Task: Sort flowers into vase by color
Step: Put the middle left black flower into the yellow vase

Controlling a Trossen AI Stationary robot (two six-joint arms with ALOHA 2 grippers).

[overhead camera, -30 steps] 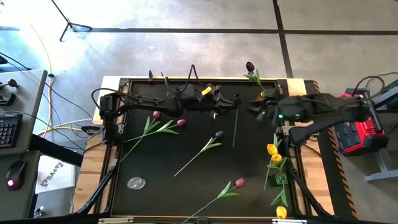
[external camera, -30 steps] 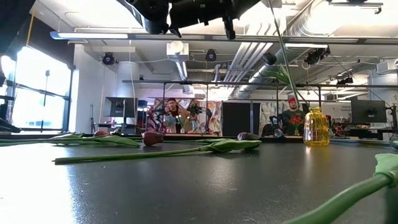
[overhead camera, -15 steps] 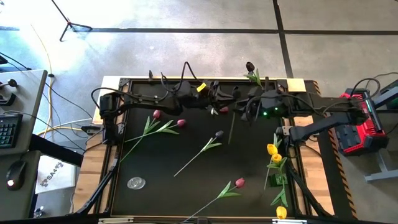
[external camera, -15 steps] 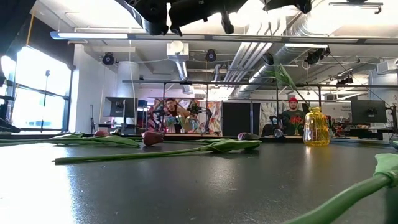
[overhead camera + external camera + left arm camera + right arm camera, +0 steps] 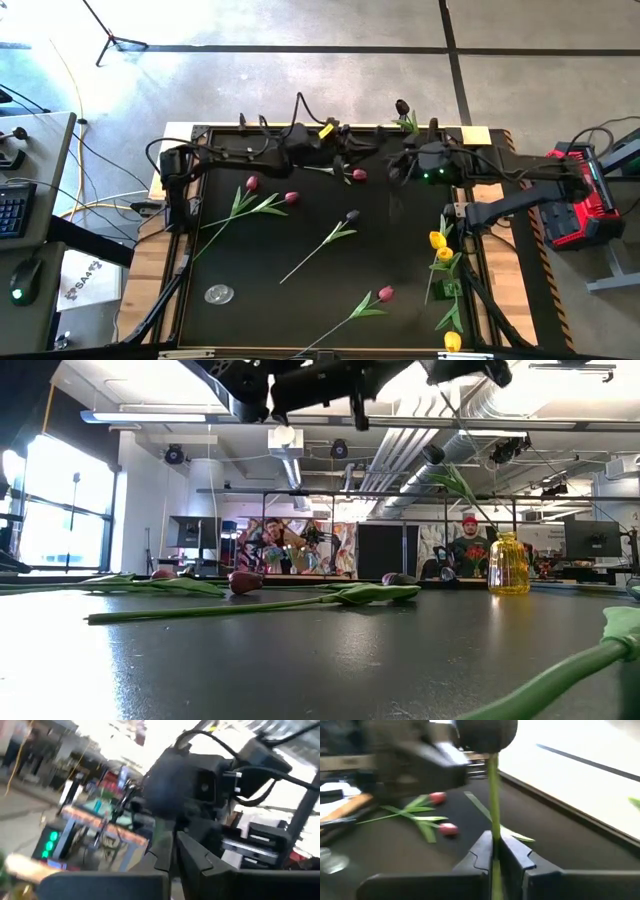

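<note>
A dark tulip (image 5: 359,174) is held in the air over the table's far edge, between my two grippers. My left gripper (image 5: 347,164) is shut on its stem close to the head. My right gripper (image 5: 493,849) is shut on the same stem farther along. Other flowers lie flat on the black table (image 5: 300,320): two pink ones (image 5: 270,198), a dark one (image 5: 352,214) and two more pink ones (image 5: 385,294). A dark tulip (image 5: 402,105) stands in a yellow glass vase (image 5: 508,563) at the far edge. Yellow tulips (image 5: 440,247) stand at the right edge. My left gripper is shut on the tulip's stem near the head; its own body hides the exact place of contact. The flower is lifted clear of the table. My right gripper pinches the thin green stem (image 5: 493,827) between its two fingers (image 5: 516,854), which lie across it. The stem runs on from the fingers to my left gripper (image 5: 485,732).
A round clear glass thing (image 5: 219,294) sits near the table's left front. A raised frame runs round the table. Cables hang along the left arm. Beyond the far edge, people show in the room behind.
My right gripper has moved toward the table's left, up to my left gripper, and has shut on the stem. The stem, which hung down from my left gripper toward the near edge, now runs between the two grippers. My left gripper has rolled a little.
</note>
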